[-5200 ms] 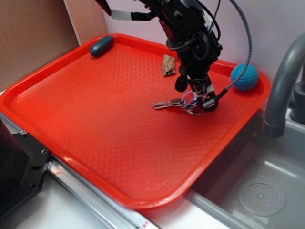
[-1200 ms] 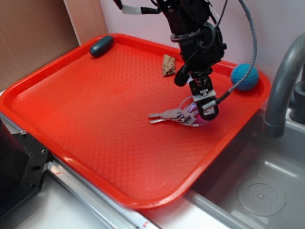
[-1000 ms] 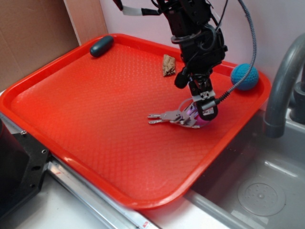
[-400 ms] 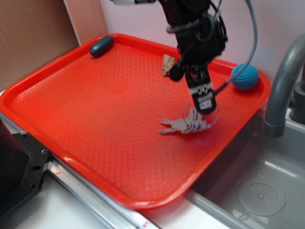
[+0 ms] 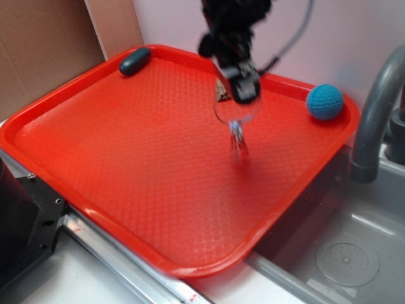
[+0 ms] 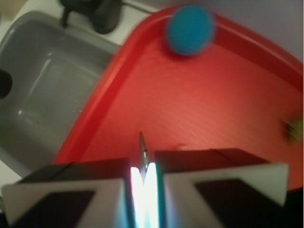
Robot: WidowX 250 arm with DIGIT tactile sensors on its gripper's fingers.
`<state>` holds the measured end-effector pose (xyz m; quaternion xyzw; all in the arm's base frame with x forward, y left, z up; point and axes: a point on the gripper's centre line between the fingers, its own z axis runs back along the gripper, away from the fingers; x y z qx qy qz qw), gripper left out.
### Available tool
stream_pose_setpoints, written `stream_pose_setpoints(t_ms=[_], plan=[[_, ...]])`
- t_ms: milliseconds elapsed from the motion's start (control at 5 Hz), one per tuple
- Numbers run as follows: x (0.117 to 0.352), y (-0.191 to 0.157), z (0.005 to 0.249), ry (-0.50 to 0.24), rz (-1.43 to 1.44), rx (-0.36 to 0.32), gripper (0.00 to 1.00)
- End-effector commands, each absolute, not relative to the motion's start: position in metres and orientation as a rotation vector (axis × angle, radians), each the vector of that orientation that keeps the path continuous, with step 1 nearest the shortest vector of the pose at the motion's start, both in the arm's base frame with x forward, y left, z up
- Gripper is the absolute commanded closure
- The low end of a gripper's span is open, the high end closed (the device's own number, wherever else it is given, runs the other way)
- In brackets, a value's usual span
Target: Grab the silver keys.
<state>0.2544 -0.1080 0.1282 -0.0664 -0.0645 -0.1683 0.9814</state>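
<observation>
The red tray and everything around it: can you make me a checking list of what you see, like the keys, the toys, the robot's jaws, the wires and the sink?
Surface: red tray, textured, lying flat.
Job's things: silver keys dangle blurred from a wire ring, lifted off the tray.
Clutter: blue crocheted ball at the tray's right corner; dark oval object at the back rim; small brown chunk, partly hidden.
Grippers: gripper raised, jaws shut on the ring.
Cables: grey cable arcs behind the arm.
Surroundings: grey sink and faucet to the right; cardboard to the left.
</observation>
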Motion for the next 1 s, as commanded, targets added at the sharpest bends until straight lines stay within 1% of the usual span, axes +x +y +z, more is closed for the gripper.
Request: stream_pose_setpoints(t_ms=[0, 200, 400, 600, 800], plan=[[0.227, -0.019, 0.192, -0.010, 0.157, -0.031, 1.00], [0.202, 0.003, 0.215, 0.010, 0.407, -0.013, 1.00], [0.184, 0.000, 0.242, -0.142, 0.584, 0.042, 1.00], [0.197, -0.011, 0.251, -0.192, 0.512, 0.059, 1.00], [0.204, -0.020, 0.247, -0.202, 0.480, 0.077, 1.00]])
